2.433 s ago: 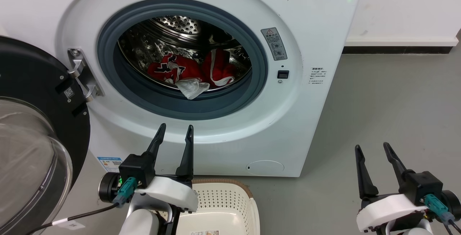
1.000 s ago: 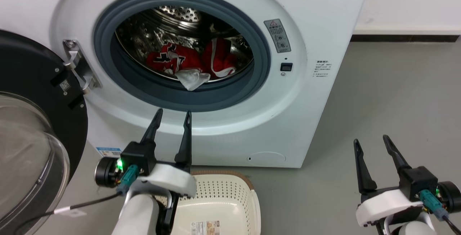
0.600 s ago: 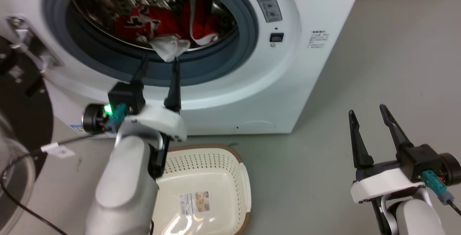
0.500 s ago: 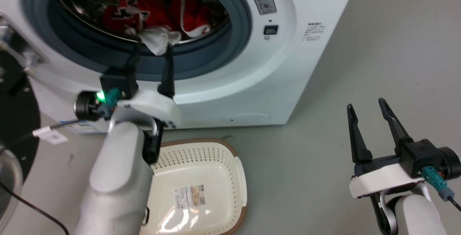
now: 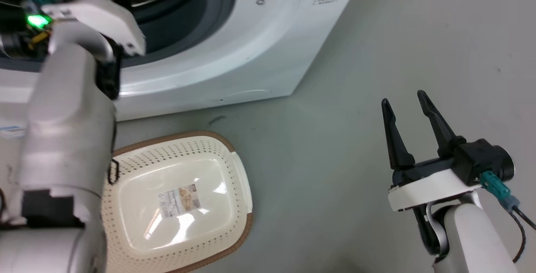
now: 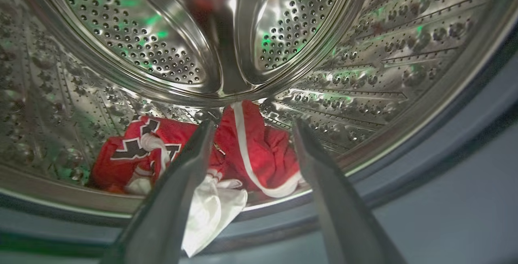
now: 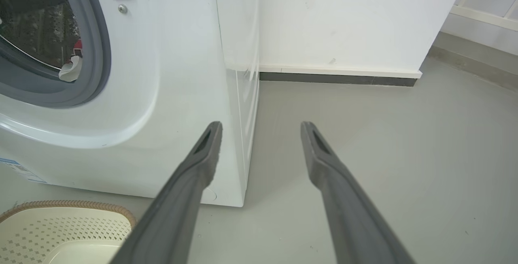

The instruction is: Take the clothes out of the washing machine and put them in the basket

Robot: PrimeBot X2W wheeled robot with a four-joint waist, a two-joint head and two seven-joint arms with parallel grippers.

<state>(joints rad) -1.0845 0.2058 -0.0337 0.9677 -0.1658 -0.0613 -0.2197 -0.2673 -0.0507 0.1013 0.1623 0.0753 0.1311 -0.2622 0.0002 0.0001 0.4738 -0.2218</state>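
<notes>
Left gripper (image 6: 254, 121): fingers apart, nothing clamped between them; in the left wrist view they point into the drum (image 6: 162, 53) of the washing machine (image 5: 234, 68), toward the clothes (image 6: 263, 154).

Clothes: red garments lie at the bottom of the drum, near its front edge; one piece carries black-and-white lettering (image 6: 133, 148), another a white trim stripe (image 6: 243, 142); the small white cloth (image 6: 214, 207) hangs over the drum lip onto the grey rubber ring (image 6: 445, 154). The left finger overlaps the white cloth in this view; contact cannot be determined.

Left forearm (image 5: 67, 118): in the head view it reaches up to the washer opening, where red fabric shows at the top edge of the picture.

Right gripper (image 5: 403, 97): fingers apart and empty; it hangs above the floor (image 5: 335, 160), well apart from the machine; in the right wrist view its fingers point past the washer's front corner.

Basket (image 5: 176, 147): stands on the floor just in front of the washing machine, below the opening; no clothes lie in it; a paper label (image 5: 180, 199) lies on its bottom.
</notes>
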